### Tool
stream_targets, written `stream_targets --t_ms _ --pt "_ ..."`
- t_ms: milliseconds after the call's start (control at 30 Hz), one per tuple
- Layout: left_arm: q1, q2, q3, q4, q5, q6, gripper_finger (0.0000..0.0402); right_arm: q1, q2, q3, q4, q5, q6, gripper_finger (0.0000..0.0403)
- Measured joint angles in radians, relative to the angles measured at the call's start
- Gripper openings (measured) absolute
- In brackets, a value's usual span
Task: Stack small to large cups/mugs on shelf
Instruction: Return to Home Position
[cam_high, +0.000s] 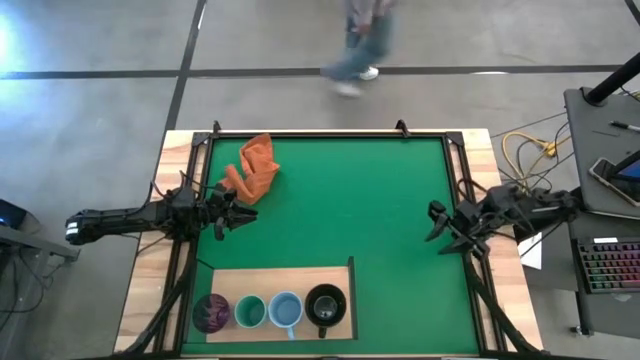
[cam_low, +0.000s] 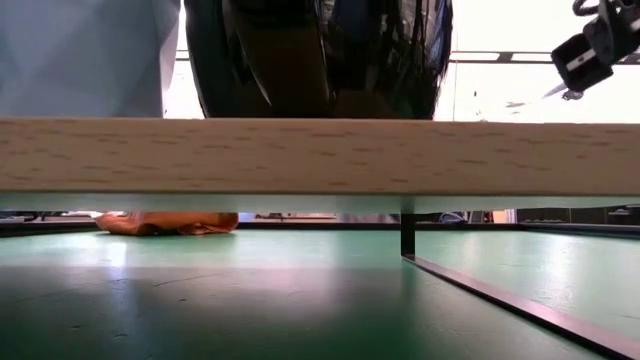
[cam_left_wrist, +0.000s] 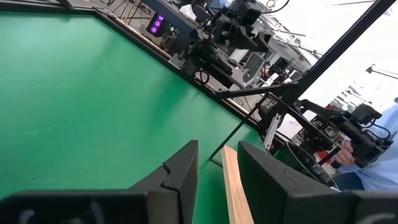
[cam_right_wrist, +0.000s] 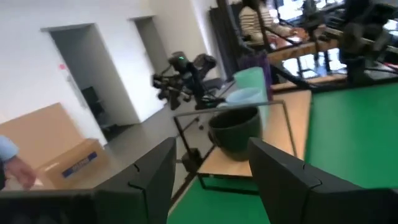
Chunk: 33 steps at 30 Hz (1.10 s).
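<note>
**Wood shelf with four cups, near-left of the mat**

Wooden shelf (cam_high: 275, 280), raised on a dark frame (cam_low: 407, 235) at the near-left corner of the green mat (cam_high: 360, 200). It carries one row, left to right: purple cup (cam_high: 211, 313), teal-green cup (cam_high: 249, 313), light blue mug (cam_high: 286, 312), black mug (cam_high: 326, 308), set close together.

Judged: cups light, rigid, likely slick-walled; mugs heavier, chip-prone. Best gripped across a rim wall from above.

Far strip of shelf bare; open mat beyond and right. Orange cloth (cam_high: 255, 170) far-left.

Left gripper (cam_high: 232, 215) near the left mat edge and right gripper (cam_high: 440, 228) at the right edge, both with fingers apart, empty.
</note>
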<state>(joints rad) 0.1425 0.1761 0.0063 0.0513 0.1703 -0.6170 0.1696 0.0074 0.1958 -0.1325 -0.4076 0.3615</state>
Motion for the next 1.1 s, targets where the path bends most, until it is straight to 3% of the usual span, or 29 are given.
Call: stream_targets --t_ms 333,567,767,933,1100 --pt "0.0 -0.002 0.0 0.0 0.0 0.0 0.0099 0.022 0.0 -0.013 0.004 0.201 -0.058 0.0192" --pt "0.0 -0.001 0.0 0.001 0.0 0.0 0.0099 0.022 -0.007 -0.063 0.02 0.195 -0.031 0.0192" --pt "0.0 -0.002 0.0 0.001 0.0 0.0 0.0099 0.023 -0.007 -0.18 0.297 0.085 -0.019 0.0192" --pt "0.0 -0.002 0.0 0.001 0.0 0.0 0.0099 0.022 -0.007 -0.187 0.221 0.096 -0.041 0.0192" --pt "0.0 -0.002 0.0 0.001 0.0 0.0 0.0099 0.022 0.003 -0.187 0.181 0.187 -0.04 0.0192"
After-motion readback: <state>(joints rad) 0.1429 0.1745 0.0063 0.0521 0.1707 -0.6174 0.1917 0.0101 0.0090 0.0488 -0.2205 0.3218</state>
